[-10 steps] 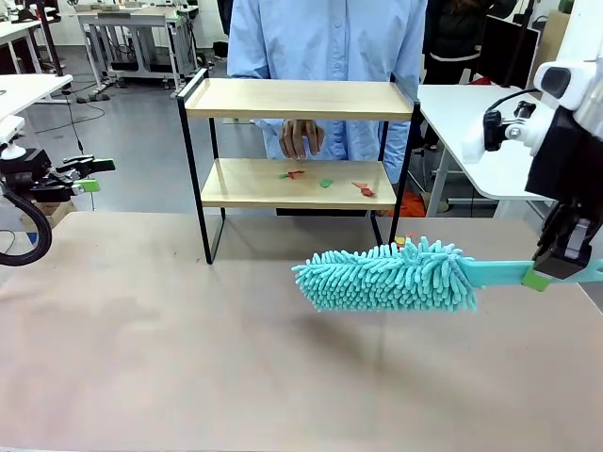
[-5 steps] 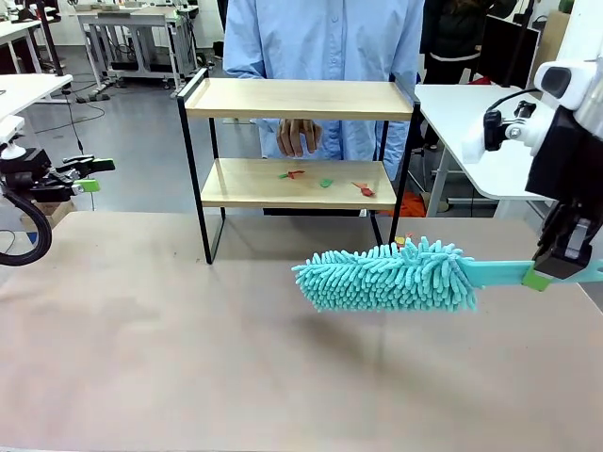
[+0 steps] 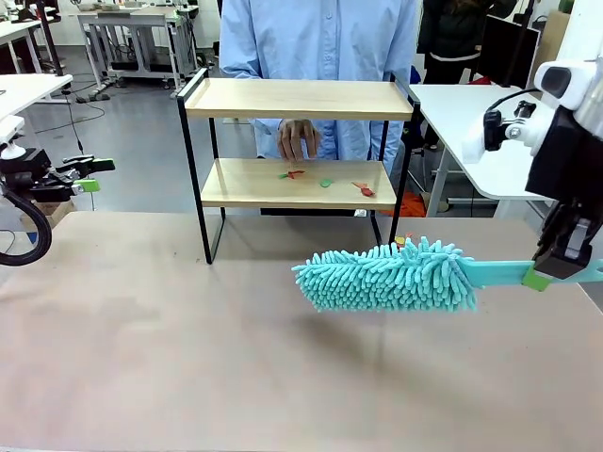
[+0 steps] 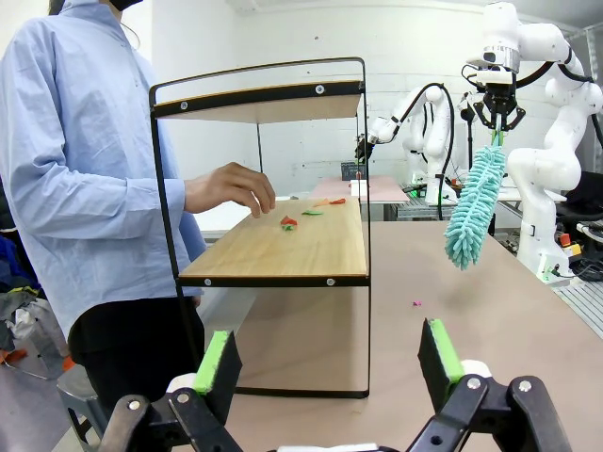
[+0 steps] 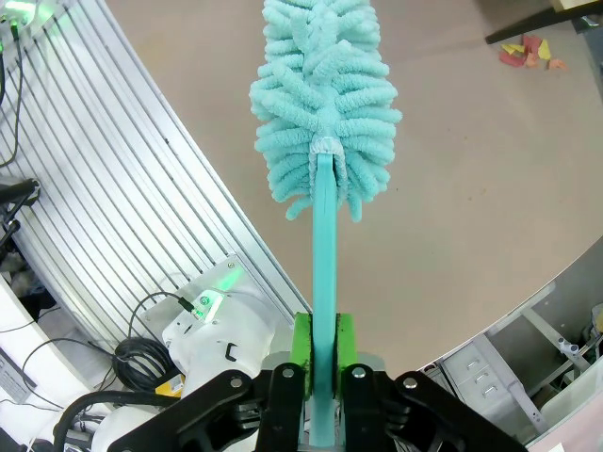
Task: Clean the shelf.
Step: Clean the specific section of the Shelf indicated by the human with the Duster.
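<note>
The shelf [image 3: 298,98] stands at the table's far side, two light wooden boards in a black frame. Small red and green scraps [image 3: 325,182] lie on its lower board [image 4: 311,247]. A teal fluffy duster [image 3: 386,277] hangs level above the table, in front of the shelf's right leg. My right gripper [image 3: 563,271] is shut on the duster's handle [image 5: 323,311] at the right edge. My left gripper [image 3: 85,174] is open at the far left, well clear of the shelf, with nothing between its green pads [image 4: 217,360].
A person in a light blue shirt stands behind the shelf, one hand [image 3: 298,137] held over the lower board's back edge. A few coloured scraps [image 3: 403,241] lie on the table by the shelf's right leg. A white side table [image 3: 480,141] stands at the right.
The person's hand behind the shelf has shifted slightly; the arms and the duster have not moved.
</note>
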Controlling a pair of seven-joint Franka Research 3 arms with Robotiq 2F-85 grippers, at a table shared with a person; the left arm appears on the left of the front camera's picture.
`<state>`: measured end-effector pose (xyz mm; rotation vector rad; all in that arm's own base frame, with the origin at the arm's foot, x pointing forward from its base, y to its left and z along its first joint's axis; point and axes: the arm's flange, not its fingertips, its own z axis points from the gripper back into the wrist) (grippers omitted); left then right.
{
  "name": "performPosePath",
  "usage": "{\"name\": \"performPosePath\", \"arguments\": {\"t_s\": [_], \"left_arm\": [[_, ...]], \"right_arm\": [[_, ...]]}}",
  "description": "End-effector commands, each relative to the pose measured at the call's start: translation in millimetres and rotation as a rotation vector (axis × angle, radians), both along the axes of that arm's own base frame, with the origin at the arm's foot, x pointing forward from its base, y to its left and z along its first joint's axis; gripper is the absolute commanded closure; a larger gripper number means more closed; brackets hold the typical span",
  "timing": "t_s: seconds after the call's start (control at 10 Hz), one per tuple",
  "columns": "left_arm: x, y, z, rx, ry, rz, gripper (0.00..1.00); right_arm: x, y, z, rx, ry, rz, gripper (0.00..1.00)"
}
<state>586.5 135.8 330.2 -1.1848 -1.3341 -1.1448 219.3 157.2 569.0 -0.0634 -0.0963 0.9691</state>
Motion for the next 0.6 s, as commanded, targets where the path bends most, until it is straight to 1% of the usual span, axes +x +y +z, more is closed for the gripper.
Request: {"name": "performPosePath", "arguments": {"t_s": [0.0, 0.5], "left_arm": [[-2.9, -0.5, 3.9, -0.001, -0.003, -0.002, 0.00], [-2.9, -0.5, 3.9, -0.001, -0.003, -0.002, 0.00]], "right_arm": [[-2.3, 0.5, 1.6, 0.009, -0.005, -0.025, 0.87], [-2.3, 0.5, 1.6, 0.009, -0.005, -0.025, 0.87]]}}
